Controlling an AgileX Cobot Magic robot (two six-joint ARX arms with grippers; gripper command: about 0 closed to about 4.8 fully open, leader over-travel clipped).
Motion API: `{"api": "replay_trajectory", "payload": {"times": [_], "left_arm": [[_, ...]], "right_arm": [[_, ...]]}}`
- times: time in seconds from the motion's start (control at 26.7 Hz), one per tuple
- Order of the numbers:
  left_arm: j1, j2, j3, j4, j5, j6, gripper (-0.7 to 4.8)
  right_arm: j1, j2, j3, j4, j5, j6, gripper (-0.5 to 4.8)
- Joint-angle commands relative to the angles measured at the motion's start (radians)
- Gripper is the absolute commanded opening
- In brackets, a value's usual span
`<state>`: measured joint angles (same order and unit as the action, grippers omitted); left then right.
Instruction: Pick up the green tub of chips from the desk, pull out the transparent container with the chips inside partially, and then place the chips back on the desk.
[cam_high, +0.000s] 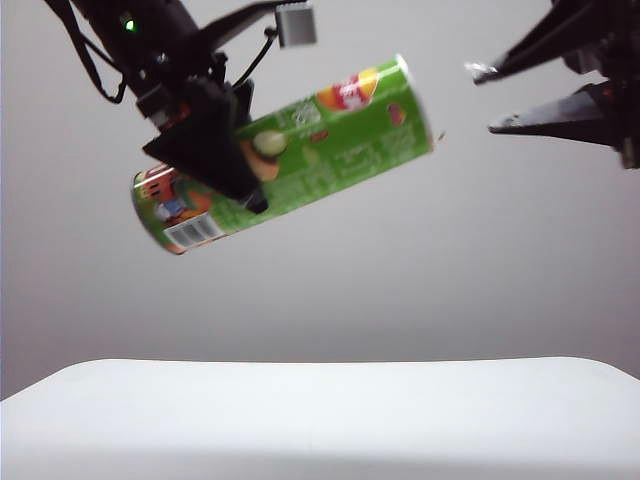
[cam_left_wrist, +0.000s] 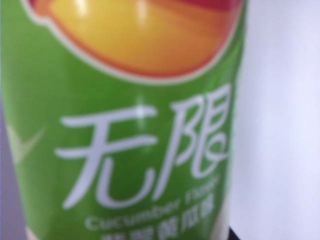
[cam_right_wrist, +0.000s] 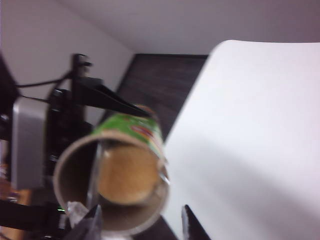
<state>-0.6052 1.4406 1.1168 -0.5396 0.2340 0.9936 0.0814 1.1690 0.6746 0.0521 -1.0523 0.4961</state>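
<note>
Aloft, left pincer (cam_high: 225, 150) grips tilted green tub of chips (cam_high: 330, 140); right pincer (cam_high: 490, 98) gapes.

Bright green tub of chips (cam_high: 300, 150) with red-yellow logo, white desk (cam_high: 320, 415)

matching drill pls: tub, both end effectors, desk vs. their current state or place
Things:
1. green tub of chips
2. left end effector
3. right end effector
4. desk

States:
A. open, apart from the tub's open end
B. bare, below everything
C. tilted in the air, open end higher
D. clamped around the tub's lower half

Pairs: 1-C, 2-D, 3-A, 4-B
</note>
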Motion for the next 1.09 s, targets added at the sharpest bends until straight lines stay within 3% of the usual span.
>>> {"api": "replay_trajectory", "payload": {"times": [0.04,0.23,0.45,0.64,0.75,1.09], "left_arm": [[0.0,0.0,0.002,-0.003,0.013,-0.007,2.77],[-0.008,0.005,0.002,0.019,0.017,-0.015,2.77],[-0.036,0.007,0.002,0.072,0.015,-0.033,2.77],[-0.036,0.006,0.002,0.07,0.009,-0.048,2.77],[-0.036,0.006,0.002,0.067,0.002,-0.052,2.77],[-0.036,0.006,0.002,0.066,0.018,-0.051,2.77]], "right_arm": [[0.0,0.0,0.003,0.125,-0.053,0.108,2.04],[0.002,0.0,0.003,0.222,-0.084,0.208,2.03],[0.073,0.005,0.003,0.213,-0.045,0.209,2.03],[0.1,0.013,0.002,0.171,-0.006,0.172,1.97],[0.099,0.013,0.002,0.069,0.007,0.08,1.44],[0.1,0.014,0.003,0.034,0.04,0.054,1.49]]}}
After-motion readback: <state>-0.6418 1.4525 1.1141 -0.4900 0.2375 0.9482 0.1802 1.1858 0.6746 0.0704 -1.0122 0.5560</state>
